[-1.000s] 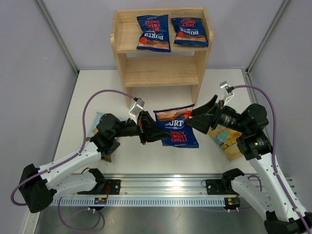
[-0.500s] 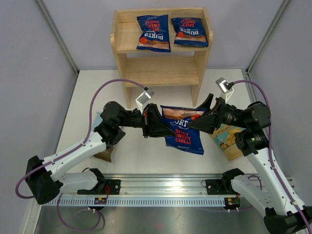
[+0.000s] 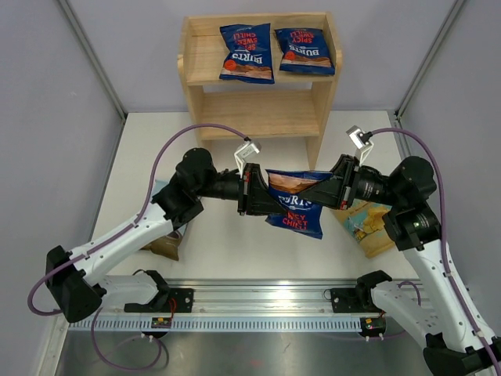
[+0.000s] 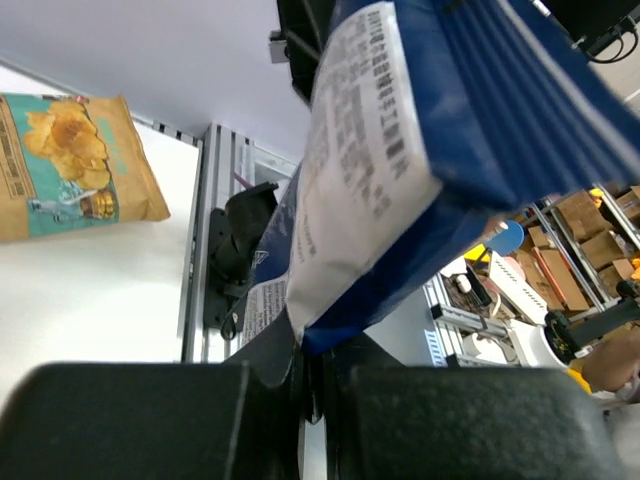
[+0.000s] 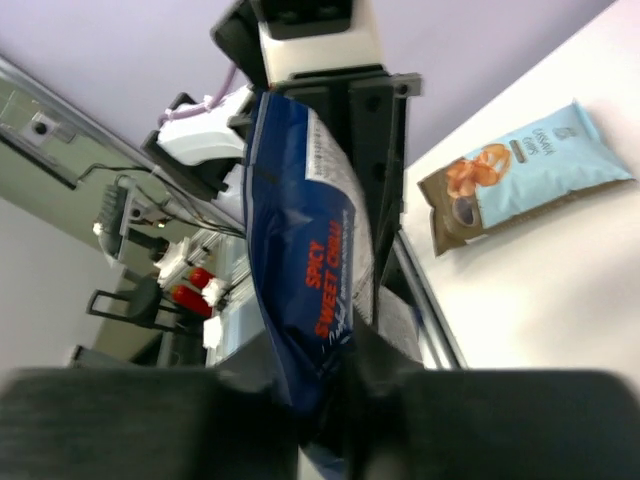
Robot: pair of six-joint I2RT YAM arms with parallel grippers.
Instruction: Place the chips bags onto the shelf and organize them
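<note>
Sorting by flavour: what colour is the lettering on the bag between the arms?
Red, on the dark blue bag; right wrist view shows it best.

White tabletop (image 3: pixel 235 254), viewed from above. Far centre: two-tier wooden shelf (image 3: pixel 258 113) standing on it. Its top tier carries the left dark blue bag (image 3: pixel 246 52) and the right dark blue bag (image 3: pixel 305 50), flat, just beside each other. Left: pale blue bag (image 5: pixel 520 180), partly hidden in the top view. Right: tan-yellow bag (image 3: pixel 368 225), lying flat.

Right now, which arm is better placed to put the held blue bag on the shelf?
Probably right: the right claw grips the blue bag with its arm bent; the left arm looks stretched.
</note>
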